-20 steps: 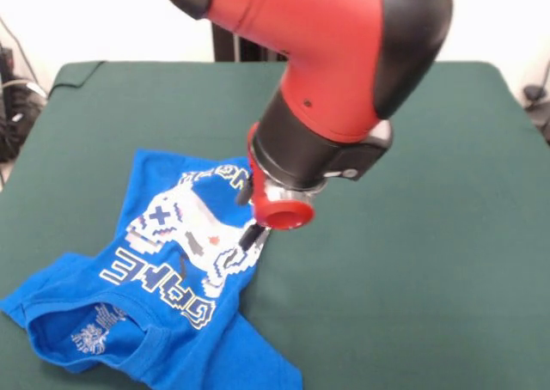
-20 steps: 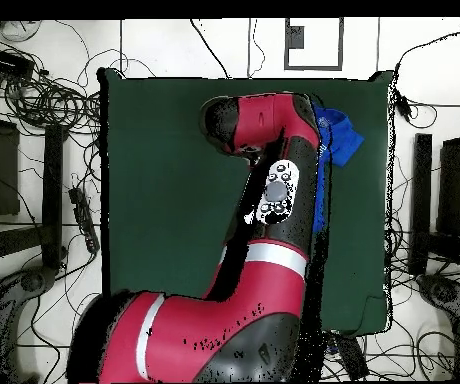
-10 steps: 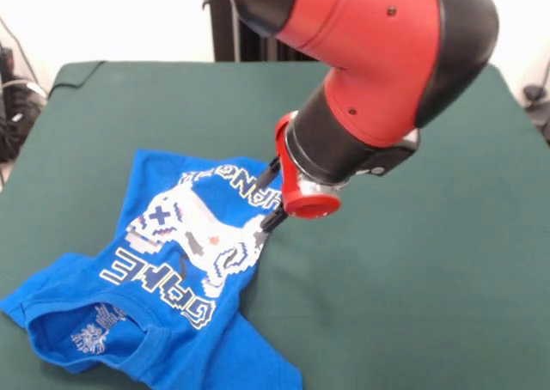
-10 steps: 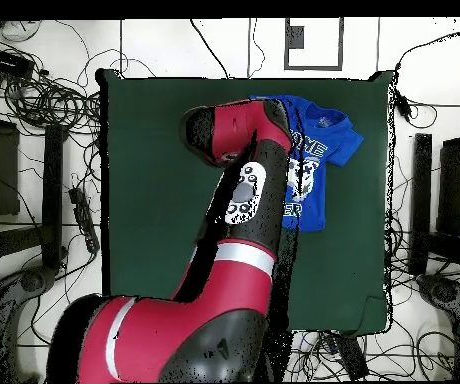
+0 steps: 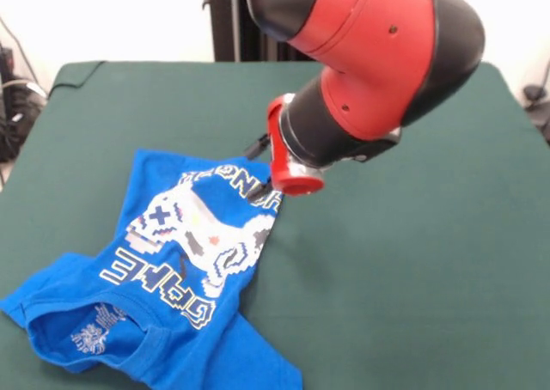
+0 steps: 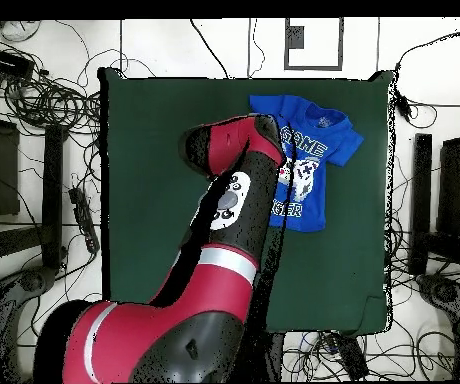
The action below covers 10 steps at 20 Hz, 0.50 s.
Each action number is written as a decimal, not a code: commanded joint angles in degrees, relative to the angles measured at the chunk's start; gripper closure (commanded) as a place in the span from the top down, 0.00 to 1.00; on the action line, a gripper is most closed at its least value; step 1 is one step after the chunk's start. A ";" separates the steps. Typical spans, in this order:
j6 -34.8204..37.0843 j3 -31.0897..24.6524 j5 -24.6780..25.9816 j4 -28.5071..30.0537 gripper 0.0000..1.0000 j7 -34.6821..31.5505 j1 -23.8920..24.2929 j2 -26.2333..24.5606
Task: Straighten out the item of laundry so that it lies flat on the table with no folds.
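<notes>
The item of laundry (image 5: 172, 261) is a bright blue T-shirt with a white game controller print. It lies rumpled at the table's near left, collar toward the front edge, its right side folded under. In the overhead view the item of laundry (image 6: 309, 160) lies at the table's top right. My gripper (image 5: 261, 163) hangs just over the shirt's far right hem corner. Two dark fingertips (image 5: 255, 142) stand apart, open, with nothing held between them. The red arm (image 6: 236, 200) hides the gripper from above. The dark green table (image 5: 412, 278) is far larger than the shirt.
Bare green cloth spreads to the right of the shirt and behind it. Around the table (image 6: 154, 180) the floor carries tangled cables (image 6: 44, 95) and dark equipment stands (image 6: 419, 200). The shirt's near sleeve stops short of the table's front edge.
My gripper moved toward the far right, off the print and over the hem corner. From above, the arm swung left and uncovered the shirt. The shirt did not move.
</notes>
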<state>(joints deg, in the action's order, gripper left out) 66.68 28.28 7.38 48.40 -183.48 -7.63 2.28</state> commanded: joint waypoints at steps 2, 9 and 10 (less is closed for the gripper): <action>-2.49 0.01 -0.33 13.35 1.00 -12.81 -1.95 -2.17; -6.05 2.56 1.05 15.21 1.00 -14.04 -2.12 -4.06; -5.45 3.13 1.07 14.89 1.00 -14.02 -1.82 -4.49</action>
<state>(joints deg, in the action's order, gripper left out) 66.22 31.12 7.34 55.58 -183.48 -8.31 2.27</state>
